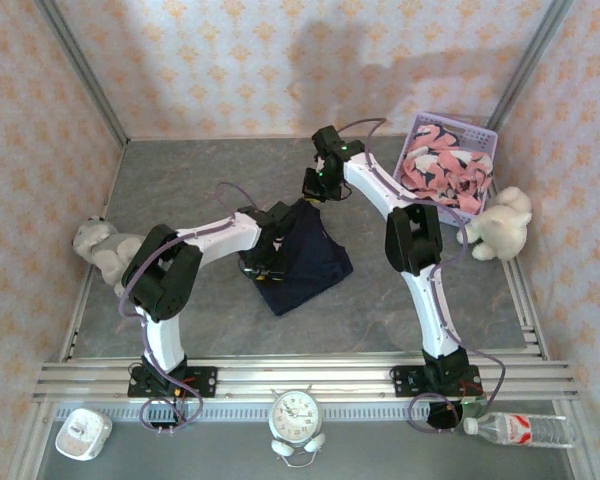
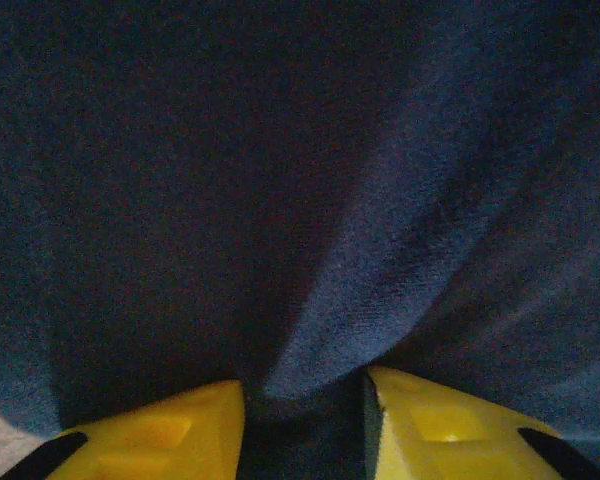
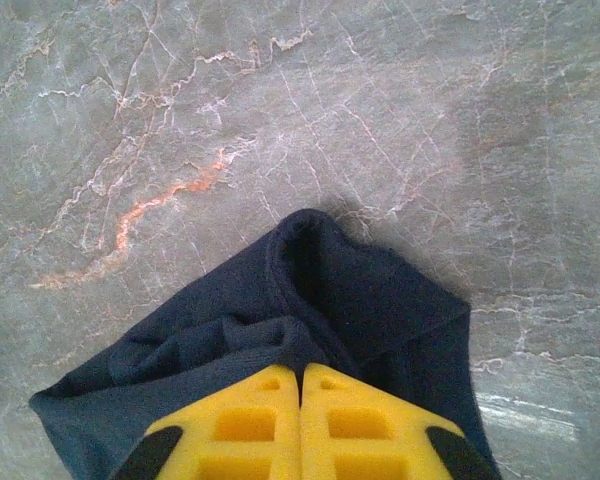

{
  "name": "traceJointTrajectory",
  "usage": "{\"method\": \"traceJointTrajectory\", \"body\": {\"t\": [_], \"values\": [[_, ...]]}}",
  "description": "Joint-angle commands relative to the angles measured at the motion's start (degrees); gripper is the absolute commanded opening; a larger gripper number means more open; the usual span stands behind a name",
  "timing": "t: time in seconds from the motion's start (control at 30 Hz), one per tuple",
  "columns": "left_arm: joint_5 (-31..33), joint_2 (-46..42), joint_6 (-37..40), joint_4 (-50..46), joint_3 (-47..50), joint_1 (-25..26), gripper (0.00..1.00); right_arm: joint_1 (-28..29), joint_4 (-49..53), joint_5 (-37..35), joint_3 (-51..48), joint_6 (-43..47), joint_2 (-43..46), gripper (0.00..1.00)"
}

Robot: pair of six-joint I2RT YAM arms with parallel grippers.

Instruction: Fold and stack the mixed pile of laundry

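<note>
The dark navy garment (image 1: 305, 260) lies bunched in the middle of the grey table. My left gripper (image 1: 265, 255) sits at its left edge; in the left wrist view the yellow fingers (image 2: 170, 432) stand a little apart with a fold of navy cloth (image 2: 380, 260) bunched between them. My right gripper (image 1: 315, 188) is at the garment's far corner. In the right wrist view its gripper (image 3: 301, 368) has its fingers pressed together on the navy cloth (image 3: 360, 290). The salmon-pink printed garment (image 1: 442, 172) lies in the lavender basket (image 1: 480, 133) at the back right.
A grey-white plush toy (image 1: 102, 250) sits at the left wall and a cream one (image 1: 500, 225) beside the basket. An alarm clock (image 1: 297, 415), a water bottle (image 1: 520, 430) and a white device (image 1: 83, 433) lie along the near rail.
</note>
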State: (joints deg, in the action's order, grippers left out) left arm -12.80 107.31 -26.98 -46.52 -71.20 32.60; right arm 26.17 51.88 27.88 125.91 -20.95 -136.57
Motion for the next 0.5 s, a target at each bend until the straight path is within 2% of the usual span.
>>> {"method": "traceJointTrajectory", "body": {"t": [0.0, 0.03, 0.07, 0.13, 0.3, 0.47], "values": [[4.1, 0.2, -1.7, -3.0, -1.8, -0.7, 0.43, -1.2, -0.2, -2.1, -3.0, 0.1, 1.3, 0.35], [4.2, -0.2, -2.7, -3.4, -2.9, -1.1, 0.47, -1.1, -1.2, -2.4, -6.0, 0.5, 3.6, 0.44], [4.2, -0.6, -3.3, -3.6, -4.1, -1.7, 0.49, -1.1, -2.0, -2.6, -9.3, 0.9, 6.3, 0.49], [4.0, -1.5, -5.9, -3.2, -6.0, -3.4, 0.52, -1.1, -2.9, -2.8, -15.4, 1.5, 11.4, 0.53], [3.9, -1.5, -8.5, -0.2, -9.3, -8.7, 0.52, -1.2, -4.4, -1.5, -33.7, 2.1, 24.9, 0.53], [5.6, 4.2, -8.5, -0.1, -11.7, -11.7, 0.49, -0.5, -7.8, 2.9, -49.7, 0.5, 35.9, 0.52]]}}
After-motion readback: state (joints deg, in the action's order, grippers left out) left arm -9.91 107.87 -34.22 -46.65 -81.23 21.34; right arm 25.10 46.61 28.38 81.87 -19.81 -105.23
